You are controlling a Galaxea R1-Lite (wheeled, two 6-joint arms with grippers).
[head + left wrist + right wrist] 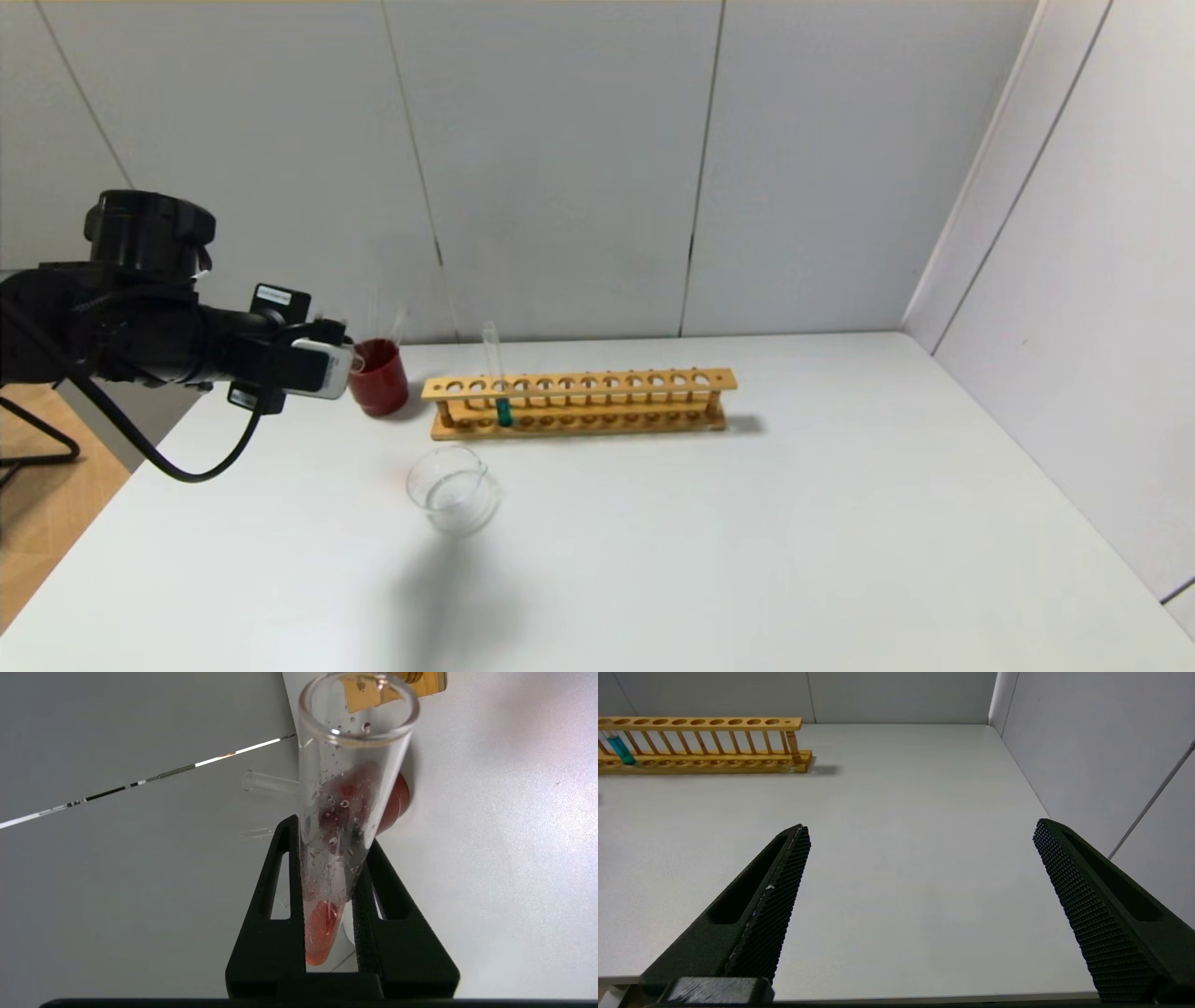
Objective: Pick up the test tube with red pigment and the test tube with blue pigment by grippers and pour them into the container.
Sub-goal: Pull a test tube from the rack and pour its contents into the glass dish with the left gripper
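Observation:
My left gripper [332, 833] is shut on the test tube with red pigment [321, 926], gripping its lower part; a little orange-red liquid sits at the bottom and droplets cling to the glass. In the head view that gripper [353, 366] hangs at the table's left rear, right beside the dark red cup [381, 378]. The test tube with blue pigment [502, 401] stands upright in the wooden rack [579, 401] near its left end, also visible from the right wrist [619, 749]. The clear glass container [453, 490] sits in front of the rack. My right gripper [922, 827] is open over bare table.
The dark red cup [397, 802] holds plain clear tubes [268, 781] and stands left of the rack. Grey wall panels close off the table at the back and on the right. The table's left edge [112, 495] drops to a wooden floor.

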